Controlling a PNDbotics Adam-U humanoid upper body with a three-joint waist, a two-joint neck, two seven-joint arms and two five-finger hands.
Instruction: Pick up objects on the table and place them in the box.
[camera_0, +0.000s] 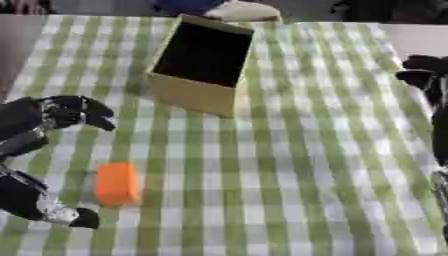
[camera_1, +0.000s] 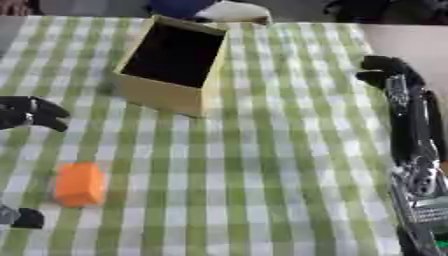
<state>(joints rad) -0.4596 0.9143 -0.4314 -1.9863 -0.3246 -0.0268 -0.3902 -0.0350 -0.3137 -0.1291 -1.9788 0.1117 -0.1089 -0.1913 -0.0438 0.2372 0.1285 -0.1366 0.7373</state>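
The orange block (camera_0: 117, 183) lies on the checked tablecloth (camera_0: 297, 165), right in the gap between the left hand's (camera_0: 52, 115) spread fingers and thumb, nothing gripped. The yellow box (camera_0: 199, 65) stands open beyond that hand, while the right hand (camera_1: 391, 71) hangs slack at the far side.

Green and white check cloth (camera_0: 289, 165) covers most of the surface. The box (camera_0: 188, 95) is a tan yellow outside and looks black inside. The block (camera_0: 117, 183) is bright orange. Both the left hand (camera_0: 74, 111) and right hand (camera_1: 385, 70) are black.
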